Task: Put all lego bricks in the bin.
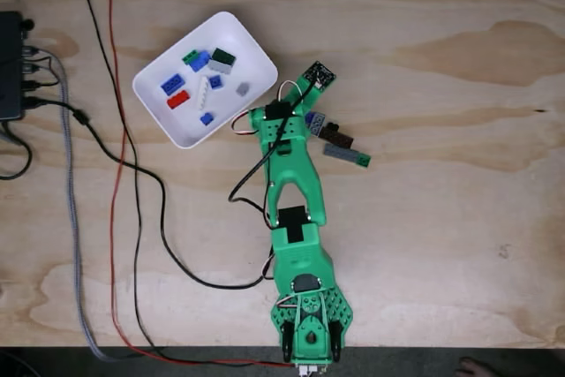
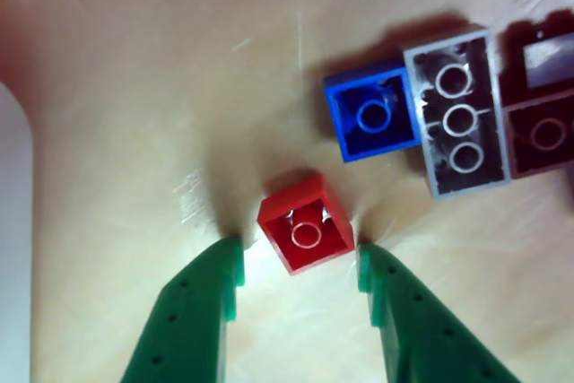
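Note:
In the other view my gripper (image 2: pixel 299 257) is open, low over the table. Its two green fingertips (image 2: pixel 224 266) stand on either side of a small red lego brick (image 2: pixel 305 223) lying underside up, with a gap on each side. Just beyond lie a blue brick (image 2: pixel 372 116), a grey brick (image 2: pixel 456 114) and a dark brown brick (image 2: pixel 543 127), all underside up. In the fixed view the same blue (image 1: pixel 315 118), dark brown (image 1: pixel 335 137) and grey (image 1: pixel 346 155) bricks lie right of the green arm (image 1: pixel 291 165). The white bin (image 1: pixel 252 50) holds several bricks.
Black, red and grey cables (image 1: pixel 132 183) run across the left of the plywood table. A black box (image 1: pixel 11 68) sits at the left edge. The bin's rim (image 2: pixel 13 221) shows at the left of the other view. The arm's base (image 1: pixel 309 320) stands at the near edge.

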### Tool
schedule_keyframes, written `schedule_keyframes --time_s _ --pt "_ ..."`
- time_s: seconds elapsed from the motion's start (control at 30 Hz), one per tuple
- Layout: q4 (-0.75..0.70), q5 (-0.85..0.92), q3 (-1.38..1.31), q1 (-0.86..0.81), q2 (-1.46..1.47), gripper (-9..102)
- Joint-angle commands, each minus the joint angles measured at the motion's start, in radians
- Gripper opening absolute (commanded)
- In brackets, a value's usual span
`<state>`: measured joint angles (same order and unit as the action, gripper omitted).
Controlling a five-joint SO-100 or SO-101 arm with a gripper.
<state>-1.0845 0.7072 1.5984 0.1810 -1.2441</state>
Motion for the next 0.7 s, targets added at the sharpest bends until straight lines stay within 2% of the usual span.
schedule_keyframes --time_s 0.0,0.27,0.43,0.53,0.67 --pt "0.006 0.078 -0.054 -0.018 -0.081 13" --pt "-0.028 0.209 -0.114 -0.063 -0.049 13" --pt "0.002 0.270 -0.110 -0.066 -0.048 9" --pt "0.025 0.279 -0.101 -0.052 -0.066 2" --pt "0.031 0.276 -0.084 -0.031 -0.074 4"
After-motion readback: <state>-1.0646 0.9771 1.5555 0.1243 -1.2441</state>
